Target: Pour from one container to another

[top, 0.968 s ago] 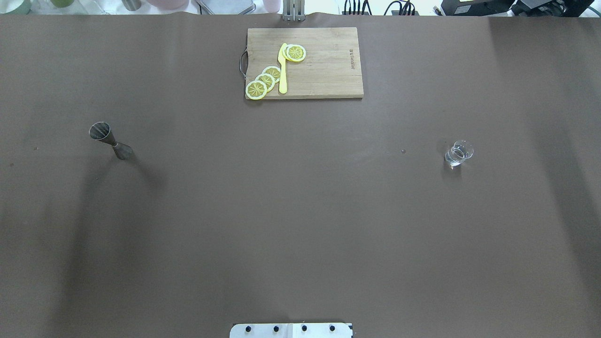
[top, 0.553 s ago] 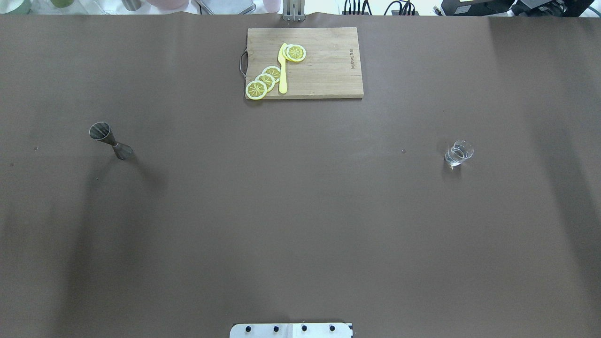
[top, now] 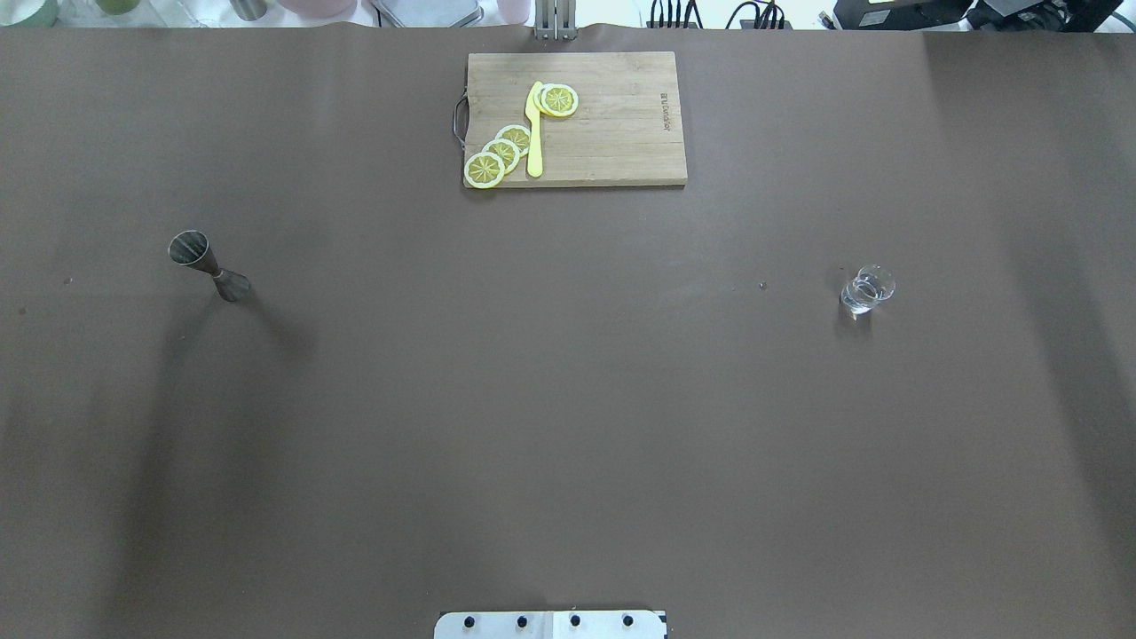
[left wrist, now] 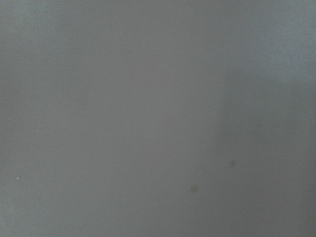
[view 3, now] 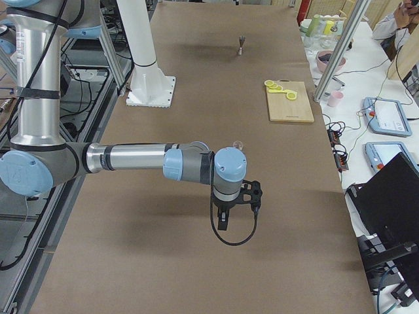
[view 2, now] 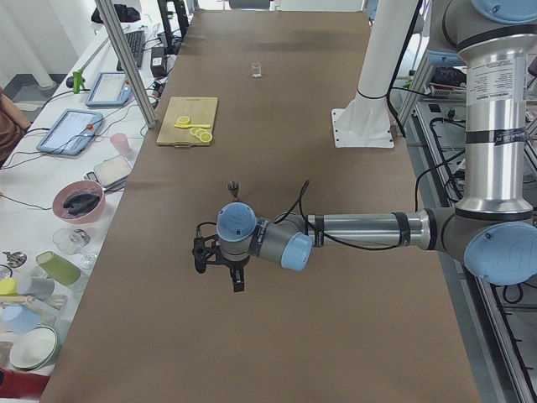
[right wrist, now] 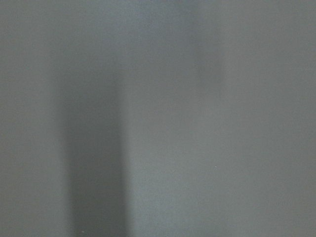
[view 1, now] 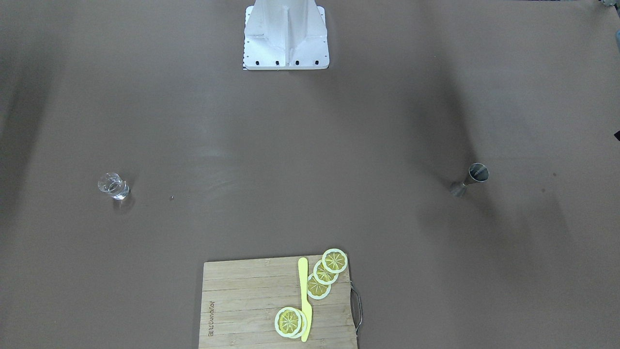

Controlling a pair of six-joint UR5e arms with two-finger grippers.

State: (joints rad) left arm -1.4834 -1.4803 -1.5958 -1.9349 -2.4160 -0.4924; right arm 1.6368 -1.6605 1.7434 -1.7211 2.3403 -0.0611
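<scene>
Nothing's being gripped yet, so I'm reading this as the reach for the glass (top: 867, 290). It's sitting at the right of the overhead view, well apart from the jigger (top: 209, 266) standing at the left. I'd be coming down squarely and pinching it mid-wall, since it seems to be holding liquid. The right tool (view 3: 222, 221) and left tool (view 2: 237, 281) are hanging over bare counter (top: 568, 399), touching nothing. Can't tell how far either is spread.

wooden cutting board (top: 612, 133), lemon slices (top: 501, 153), yellow knife (top: 534, 133)
</scene>
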